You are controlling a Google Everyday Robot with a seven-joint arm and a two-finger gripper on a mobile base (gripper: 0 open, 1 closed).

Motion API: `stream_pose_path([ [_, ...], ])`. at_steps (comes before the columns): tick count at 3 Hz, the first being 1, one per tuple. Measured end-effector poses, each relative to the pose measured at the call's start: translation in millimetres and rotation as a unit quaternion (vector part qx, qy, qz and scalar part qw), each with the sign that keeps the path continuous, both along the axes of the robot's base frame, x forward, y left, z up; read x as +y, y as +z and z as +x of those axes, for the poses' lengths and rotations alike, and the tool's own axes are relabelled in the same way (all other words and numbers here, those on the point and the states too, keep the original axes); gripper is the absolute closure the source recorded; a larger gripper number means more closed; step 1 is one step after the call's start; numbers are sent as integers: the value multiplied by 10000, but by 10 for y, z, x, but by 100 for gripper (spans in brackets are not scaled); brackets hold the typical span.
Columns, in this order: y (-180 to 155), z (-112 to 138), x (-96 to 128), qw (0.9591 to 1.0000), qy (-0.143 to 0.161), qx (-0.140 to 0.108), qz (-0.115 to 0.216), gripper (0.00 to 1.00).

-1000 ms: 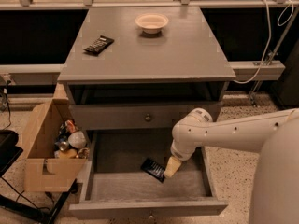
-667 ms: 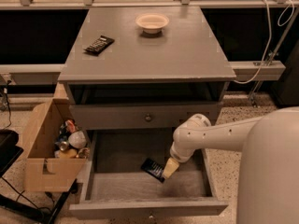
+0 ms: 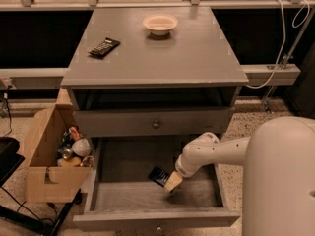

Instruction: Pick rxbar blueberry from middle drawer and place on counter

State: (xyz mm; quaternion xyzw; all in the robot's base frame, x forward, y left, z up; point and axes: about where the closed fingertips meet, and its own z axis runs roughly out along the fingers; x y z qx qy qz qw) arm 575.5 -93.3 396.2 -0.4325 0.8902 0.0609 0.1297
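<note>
Since a second earlier the claw [image 3: 173,183] had edged closer to the rxbar blueberry [image 3: 157,175], which had not shifted. The claw hung low inside the middle drawer [image 3: 123,194], its tan, blunt tip meeting the near corner of the bar in this view. Whether it was spread or pressed together could not be told. The bar was a small flat rectangle in a dark, slightly glossy wrapper, lying slantwise on the drawer's matte grey painted floor.

Bare floor stretched away from the claw past the bar to the far side wall, with a narrower strip between the claw and the front rim. The smooth white arm [image 3: 216,151] came in over the nearer side wall.

Well above the claw lay the flat grey surface [image 3: 197,58] with pale worn edges. It carried a round pale bowl [image 3: 160,23] and a black bar [image 3: 104,47], well apart. An open cardboard box [image 3: 42,181] stood beyond the drawer's far side.
</note>
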Motion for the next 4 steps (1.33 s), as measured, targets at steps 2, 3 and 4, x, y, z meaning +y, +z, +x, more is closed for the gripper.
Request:
stream_pose_path([
  [2,-401,-53,525,9969,517,251,541,0],
  [3,-521,-115,846,9929,930,362,642,18],
  [4,-534,-131,909,9920,1017,382,637,51],
])
